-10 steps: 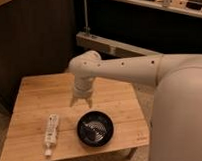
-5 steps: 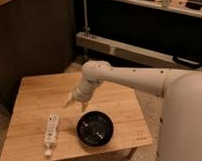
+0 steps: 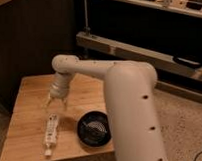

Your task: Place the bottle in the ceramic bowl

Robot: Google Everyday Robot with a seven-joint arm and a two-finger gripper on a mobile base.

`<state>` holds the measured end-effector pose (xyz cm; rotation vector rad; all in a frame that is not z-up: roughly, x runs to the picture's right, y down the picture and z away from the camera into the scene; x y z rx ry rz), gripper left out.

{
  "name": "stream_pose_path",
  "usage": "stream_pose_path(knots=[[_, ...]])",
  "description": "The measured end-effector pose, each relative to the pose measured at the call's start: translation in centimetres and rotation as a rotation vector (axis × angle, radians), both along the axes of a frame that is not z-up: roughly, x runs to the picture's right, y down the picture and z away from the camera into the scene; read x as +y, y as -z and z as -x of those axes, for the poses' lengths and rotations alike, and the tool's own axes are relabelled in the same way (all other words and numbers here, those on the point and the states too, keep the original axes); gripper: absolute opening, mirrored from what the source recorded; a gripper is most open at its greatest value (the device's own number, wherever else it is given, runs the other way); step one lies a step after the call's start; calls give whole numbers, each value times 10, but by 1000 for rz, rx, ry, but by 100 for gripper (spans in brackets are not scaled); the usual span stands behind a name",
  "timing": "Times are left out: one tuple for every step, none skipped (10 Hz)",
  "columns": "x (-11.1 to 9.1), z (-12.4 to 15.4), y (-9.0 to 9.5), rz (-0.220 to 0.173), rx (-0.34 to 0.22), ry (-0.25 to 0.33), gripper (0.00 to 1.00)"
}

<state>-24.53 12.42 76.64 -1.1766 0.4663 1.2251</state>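
The bottle (image 3: 51,134) lies on its side on the wooden table (image 3: 29,100), near the front left, cap toward the front edge. The black ceramic bowl (image 3: 94,128) sits on the table to the bottle's right, with nothing in it. My gripper (image 3: 56,103) hangs from the white arm (image 3: 95,70), pointing down, just above and behind the bottle's far end. Its two fingers stand apart and hold nothing.
The table's front edge runs close below the bottle and bowl. A dark wall stands behind the table. A metal rail and shelf frame (image 3: 125,48) run across the back right. Speckled floor (image 3: 188,123) lies to the right.
The arm has swung left and toward the bottle, so the gripper now hangs over the bottle's far end. Bottle and bowl have not moved.
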Motion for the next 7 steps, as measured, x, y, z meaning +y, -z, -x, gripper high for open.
stream_pose_path(knots=[[-5, 13, -4, 30, -22, 25, 65], [-7, 17, -8, 45, -28, 40, 65], [-6, 18, -8, 58, -31, 54, 65], [-4, 18, -5, 65, -32, 70, 65], [3, 6, 1, 63, -15, 105, 65], [9, -3, 6, 64, 0, 125, 65], [15, -12, 11, 62, 15, 138, 65]])
